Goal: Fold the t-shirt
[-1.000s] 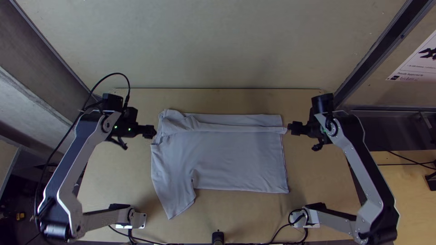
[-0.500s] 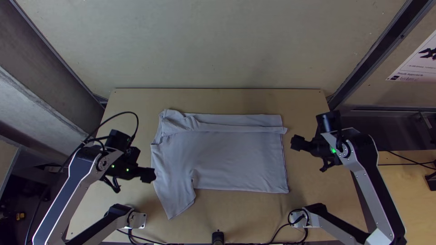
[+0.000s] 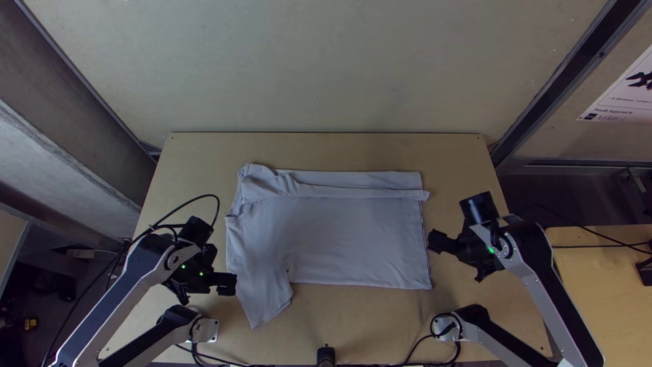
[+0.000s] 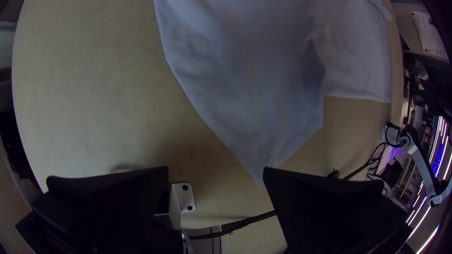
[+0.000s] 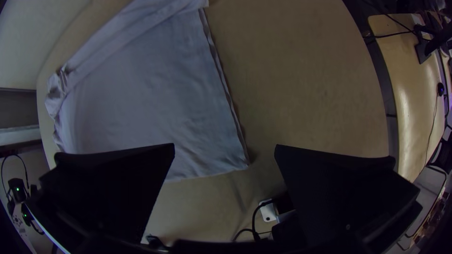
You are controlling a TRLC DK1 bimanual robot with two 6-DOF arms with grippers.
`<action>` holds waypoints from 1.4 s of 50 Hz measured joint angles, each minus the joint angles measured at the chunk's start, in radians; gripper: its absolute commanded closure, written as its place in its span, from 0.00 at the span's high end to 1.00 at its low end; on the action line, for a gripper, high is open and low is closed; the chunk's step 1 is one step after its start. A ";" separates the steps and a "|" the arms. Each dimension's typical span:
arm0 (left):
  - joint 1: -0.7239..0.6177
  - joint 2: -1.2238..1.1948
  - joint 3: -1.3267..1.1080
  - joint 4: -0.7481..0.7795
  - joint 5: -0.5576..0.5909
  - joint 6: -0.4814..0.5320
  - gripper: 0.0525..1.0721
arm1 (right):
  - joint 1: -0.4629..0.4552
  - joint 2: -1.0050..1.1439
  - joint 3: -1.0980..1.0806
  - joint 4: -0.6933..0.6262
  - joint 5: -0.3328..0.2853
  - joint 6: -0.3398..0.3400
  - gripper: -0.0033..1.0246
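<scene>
1. We are seeing the grey t-shirt (image 3: 346, 238) lying mostly spread on the middle of the wooden table (image 3: 380, 323), its far side turned over in a long band, rumpled at the far left corner.
2. We are seeing one sleeve (image 3: 266, 302) pointing toward the table's near edge.
3. We are holding the left gripper (image 3: 232, 284) by the sleeve's outer edge, its fingers standing wide apart with nothing between them.
4. We are holding the right gripper (image 3: 432, 242) by the shirt's right edge, its fingers also standing wide and gripping nothing.
</scene>
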 measured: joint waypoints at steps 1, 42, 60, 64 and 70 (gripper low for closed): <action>-0.006 0.002 -0.007 0.004 0.000 -0.007 0.94 | 0.004 -0.004 -0.008 -0.001 0.000 0.000 0.90; -0.233 0.215 -0.131 0.242 0.012 -0.193 0.94 | 0.097 0.016 -0.297 0.028 -0.079 -0.053 0.90; -0.267 0.334 -0.133 0.327 -0.024 -0.197 0.02 | 0.097 0.053 -0.304 0.080 -0.087 -0.057 0.90; -0.269 0.335 -0.133 0.336 -0.050 -0.196 0.03 | 0.097 0.060 -0.306 0.089 -0.087 -0.057 0.89; -0.273 0.335 -0.133 0.343 -0.064 -0.196 0.03 | 0.097 0.078 -0.322 0.103 -0.086 -0.068 0.84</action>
